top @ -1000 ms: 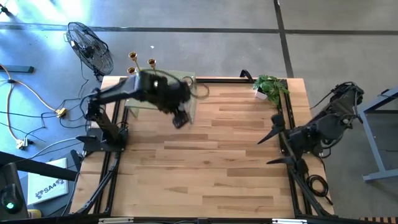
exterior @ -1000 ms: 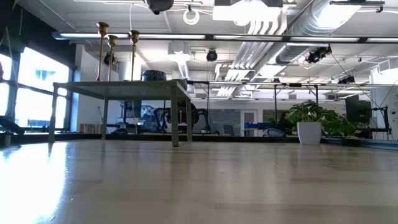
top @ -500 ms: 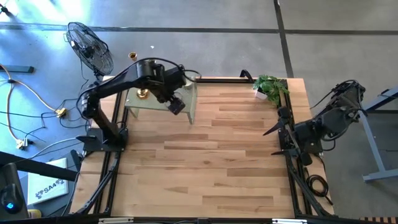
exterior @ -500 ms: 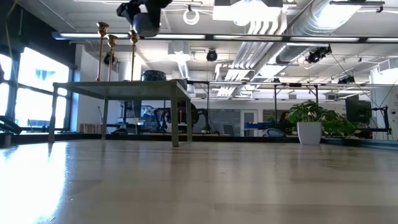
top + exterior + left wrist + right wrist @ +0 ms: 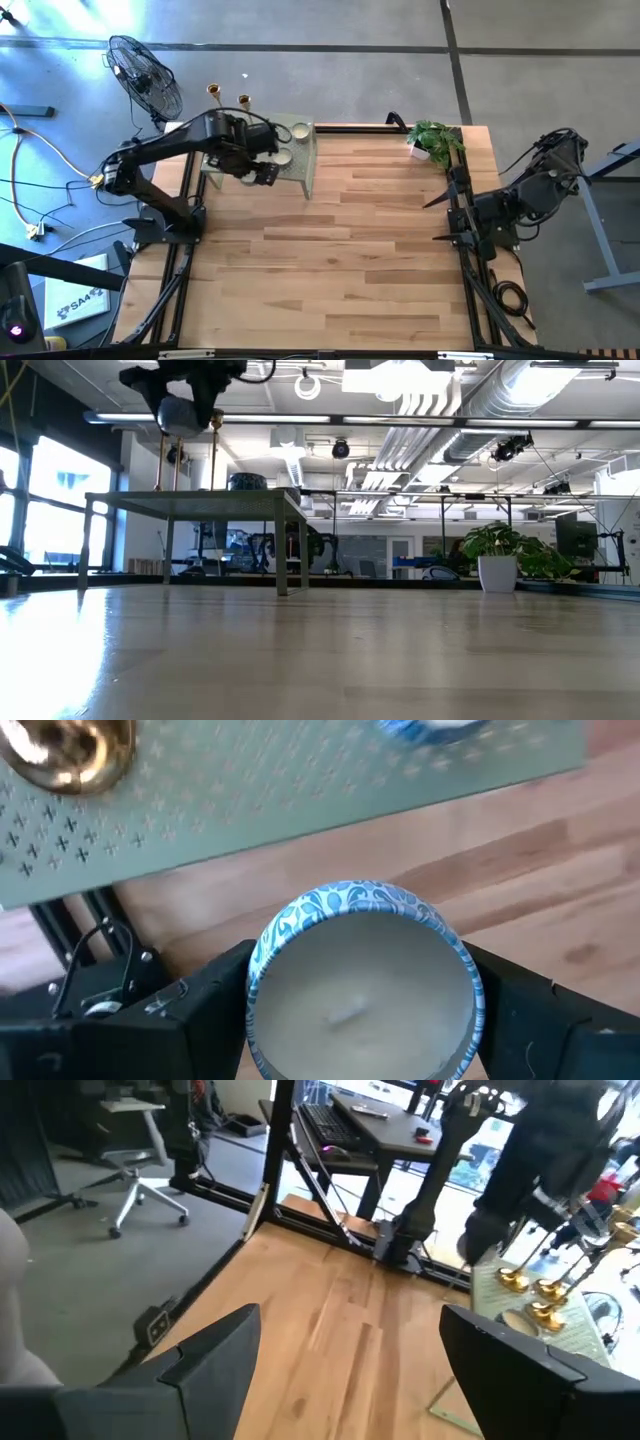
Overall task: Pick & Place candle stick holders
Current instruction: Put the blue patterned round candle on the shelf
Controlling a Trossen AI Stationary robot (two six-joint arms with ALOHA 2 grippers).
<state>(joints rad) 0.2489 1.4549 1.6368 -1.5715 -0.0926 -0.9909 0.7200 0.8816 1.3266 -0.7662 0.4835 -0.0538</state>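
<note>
A: What is filling most of the high view?

B: The wooden table (image 5: 330,250), pale planks running lengthwise, is taking up the middle of the frame. In its upper left a small green metal stand (image 5: 305,175) is sitting, its flat top punched with tiny crosses.

A: And the arms?

B: The left arm is reaching over that stand, with the left gripper (image 5: 360,1010) hanging above it. Its dark fingers (image 5: 200,1010) are pressing on both sides of a round candle tin (image 5: 362,985), so the jaws are clamped on it.

A: What is the tin holding?

B: Smooth, pale wax is filling it almost to the rim, and a blue-and-white swirl pattern is running around the outside wall.

A: The right arm?

B: It is waiting folded at the right edge of the table. The right gripper (image 5: 350,1365) is standing with its jaws wide apart, holding nothing.

A: Where are the candle stick holders (image 5: 535,1295)?

B: They are standing upright on the stand, close together at the right side of the right wrist view: shiny gold-brass, round domed bases, thin stems. In the high view their tops are showing in the upper left, just past the stand's far edge.

A: Anything smaller?

B: A potted plant (image 5: 435,140) is sitting at the table's upper right.
</note>
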